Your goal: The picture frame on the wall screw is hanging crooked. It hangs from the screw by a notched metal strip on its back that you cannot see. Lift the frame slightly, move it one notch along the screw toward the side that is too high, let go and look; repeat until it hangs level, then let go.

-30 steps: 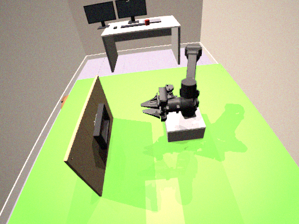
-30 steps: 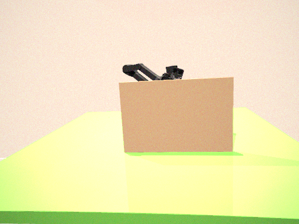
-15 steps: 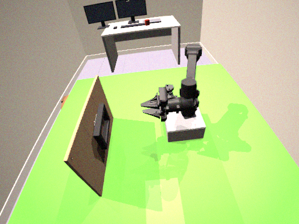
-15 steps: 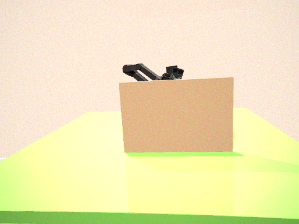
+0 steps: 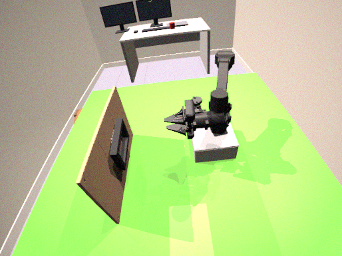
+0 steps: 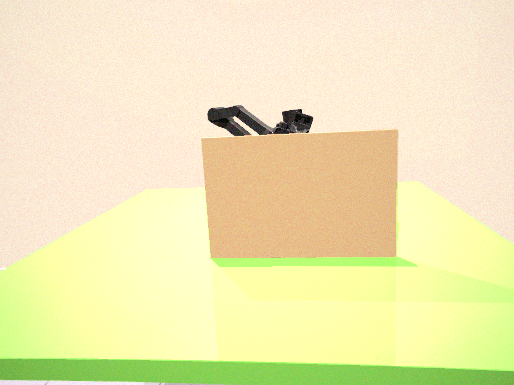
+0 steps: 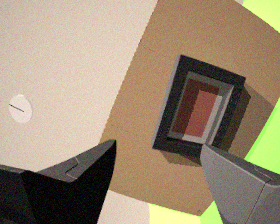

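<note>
A dark picture frame (image 5: 119,143) (image 7: 198,107) with a reddish picture hangs on the brown wall board (image 5: 100,161) (image 7: 156,47) (image 6: 300,193). In the wrist view the frame looks tilted, but that camera itself is rolled. My gripper (image 5: 170,123) (image 7: 159,150) is open and empty. It points at the frame from well in front of it, touching nothing. The screw and the notched strip are hidden behind the frame. In the exterior view only the board's bare back shows, with the arm (image 6: 240,119) rising above its top edge.
The arm stands on a white base block (image 5: 216,146) on the green tabletop (image 5: 233,198). A white desk (image 5: 166,35) with two monitors stands at the far wall. Room walls close in on the left and right.
</note>
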`<state>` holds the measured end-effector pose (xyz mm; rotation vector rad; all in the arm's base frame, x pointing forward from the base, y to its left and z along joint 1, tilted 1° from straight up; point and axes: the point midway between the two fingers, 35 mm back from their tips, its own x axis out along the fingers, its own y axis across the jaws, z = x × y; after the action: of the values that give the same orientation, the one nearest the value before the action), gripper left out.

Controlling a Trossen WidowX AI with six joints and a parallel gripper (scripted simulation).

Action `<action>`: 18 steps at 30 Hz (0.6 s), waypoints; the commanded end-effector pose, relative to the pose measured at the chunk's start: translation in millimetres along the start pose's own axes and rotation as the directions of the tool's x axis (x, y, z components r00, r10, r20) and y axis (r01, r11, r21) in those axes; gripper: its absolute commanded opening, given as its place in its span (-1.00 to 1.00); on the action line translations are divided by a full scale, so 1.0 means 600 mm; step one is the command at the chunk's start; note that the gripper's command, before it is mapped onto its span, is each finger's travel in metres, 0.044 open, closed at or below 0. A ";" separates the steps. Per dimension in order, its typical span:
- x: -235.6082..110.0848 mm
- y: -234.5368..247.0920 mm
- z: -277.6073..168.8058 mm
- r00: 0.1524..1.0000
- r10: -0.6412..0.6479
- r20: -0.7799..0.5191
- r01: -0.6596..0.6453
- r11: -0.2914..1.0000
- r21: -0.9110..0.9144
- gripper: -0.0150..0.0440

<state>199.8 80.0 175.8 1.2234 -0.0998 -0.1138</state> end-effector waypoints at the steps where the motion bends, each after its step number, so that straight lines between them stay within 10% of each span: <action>1: 0.000 -0.001 0.001 1.000 -0.001 0.002 0.001 1.000 -0.005 0.39; 18: 0.004 -0.001 -0.003 1.000 0.000 0.000 0.000 1.000 0.008 0.39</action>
<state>200.2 80.0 175.8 1.2250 -0.1012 -0.1147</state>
